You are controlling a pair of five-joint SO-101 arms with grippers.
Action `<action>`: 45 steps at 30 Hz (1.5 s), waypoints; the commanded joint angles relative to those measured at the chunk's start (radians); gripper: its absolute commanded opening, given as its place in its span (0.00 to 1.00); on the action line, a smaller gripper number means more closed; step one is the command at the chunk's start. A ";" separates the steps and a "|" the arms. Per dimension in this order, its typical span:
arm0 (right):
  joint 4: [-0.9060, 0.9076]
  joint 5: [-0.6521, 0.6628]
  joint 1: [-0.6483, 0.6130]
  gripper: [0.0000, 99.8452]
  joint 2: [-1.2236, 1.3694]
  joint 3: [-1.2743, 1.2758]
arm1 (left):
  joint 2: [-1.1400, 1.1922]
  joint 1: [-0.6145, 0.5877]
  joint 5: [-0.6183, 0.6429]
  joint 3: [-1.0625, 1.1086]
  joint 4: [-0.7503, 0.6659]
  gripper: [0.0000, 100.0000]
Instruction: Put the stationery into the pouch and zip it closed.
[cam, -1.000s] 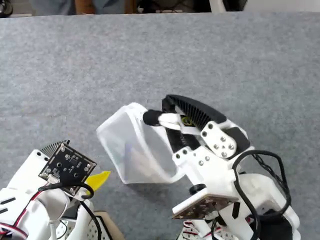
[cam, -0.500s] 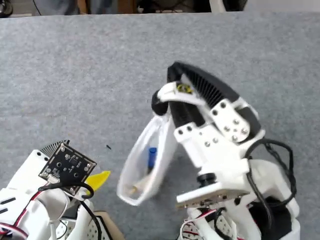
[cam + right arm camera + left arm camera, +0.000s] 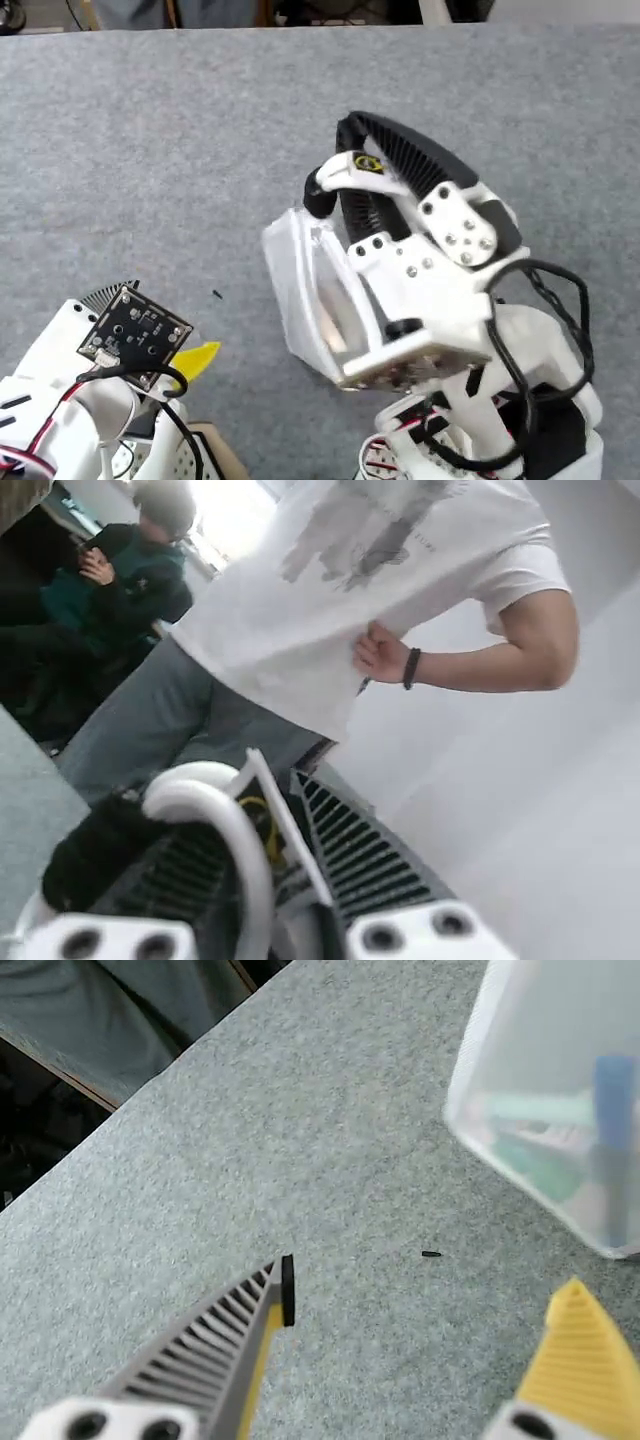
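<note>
Surface: grey felt-like table, bare apart from a tiny black speck.
Left gripper: nearest, low over the felt, jaws spread wide with nothing between them, well apart from the pouch.
Pouch: translucent white, hanging tilted from one edge near the table's middle. I cannot tell whether its lower end touches the felt.
Stationery: inside the pouch, a blue pen and something green beside it showing through the wall.
Right gripper: clenched on the pouch's upper edge, carrying its weight.
Zip: cannot tell whether it is open or closed.
Risk, slip: the hold is on a thin, slick edge, so the loaded pouch could slide out of the pinch.
Risk, spill: if the mouth is unzipped, more tilt could let the pen run out.
Risk, zipping: with the bag swinging free, the left gripper may miss the pull or drag the pouch instead.
</note>
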 commanded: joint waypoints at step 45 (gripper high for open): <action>0.453 -0.097 -0.393 0.01 -0.044 -0.039 | 0.018 0.015 -0.160 0.125 -0.014 0.03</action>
